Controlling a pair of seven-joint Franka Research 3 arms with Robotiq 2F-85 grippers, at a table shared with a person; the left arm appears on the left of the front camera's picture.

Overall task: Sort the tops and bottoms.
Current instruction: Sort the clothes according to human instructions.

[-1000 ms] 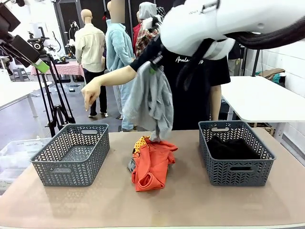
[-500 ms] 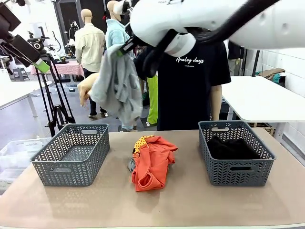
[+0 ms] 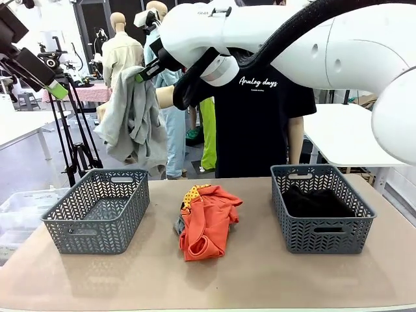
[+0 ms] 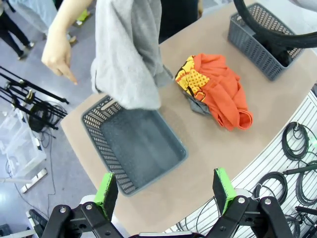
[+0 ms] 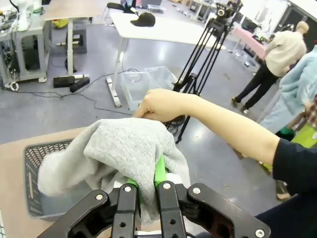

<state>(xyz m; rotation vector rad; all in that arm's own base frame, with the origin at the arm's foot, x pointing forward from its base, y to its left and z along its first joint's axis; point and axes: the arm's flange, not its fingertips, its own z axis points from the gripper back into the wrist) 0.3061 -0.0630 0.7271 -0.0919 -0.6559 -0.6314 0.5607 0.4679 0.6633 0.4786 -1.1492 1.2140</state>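
My right gripper (image 3: 144, 73) reaches across to the upper left and is shut on a plain light grey top (image 3: 130, 120), which hangs above the left basket (image 3: 97, 208). In the right wrist view the green pads (image 5: 159, 171) pinch that grey cloth (image 5: 119, 148). The orange top (image 3: 207, 218) with yellow dots lies mid-table, with a darker grey top (image 3: 179, 225) peeking out under it. Black bottoms (image 3: 315, 201) lie in the right basket (image 3: 322, 231). High above the table, my left gripper (image 4: 164, 188) stands open and holds nothing.
A person in a black printed T-shirt (image 3: 260, 110) stands at the far side. Their hand (image 4: 59, 54) points down beside the hanging grey top, over the left basket (image 4: 133, 144). A tripod (image 3: 78, 143) and white tables stand beyond.
My right arm has carried the grey top from above the middle pile to the left, over the left basket. The orange top and the baskets have not moved.
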